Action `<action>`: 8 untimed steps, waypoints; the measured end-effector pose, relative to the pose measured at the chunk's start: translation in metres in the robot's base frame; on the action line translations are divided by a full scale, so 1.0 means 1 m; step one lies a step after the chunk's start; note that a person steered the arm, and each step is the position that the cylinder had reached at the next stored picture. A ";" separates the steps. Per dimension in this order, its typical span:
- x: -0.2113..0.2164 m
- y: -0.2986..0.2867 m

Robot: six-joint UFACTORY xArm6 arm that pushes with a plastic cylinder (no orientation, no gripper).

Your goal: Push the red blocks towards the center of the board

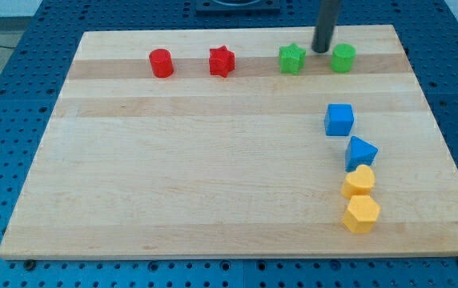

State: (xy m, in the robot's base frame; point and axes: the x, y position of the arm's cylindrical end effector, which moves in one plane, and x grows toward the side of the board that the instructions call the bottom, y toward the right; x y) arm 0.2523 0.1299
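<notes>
A red cylinder (161, 62) and a red star (222, 61) stand side by side near the board's top edge, left of middle. My tip (320, 50) is near the top edge, between the green star (291, 58) and the green cylinder (343, 58), close to both. It is well to the right of the red star.
A blue cube (339, 119), a second blue block (360, 152), a yellow heart-like block (359, 182) and a yellow hexagon (361, 214) run down the right side. The wooden board (173, 176) lies on a blue pegboard.
</notes>
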 end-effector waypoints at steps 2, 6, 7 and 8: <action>-0.002 -0.053; 0.032 -0.212; 0.031 -0.256; -0.001 -0.258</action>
State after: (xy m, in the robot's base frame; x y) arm 0.2512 -0.1284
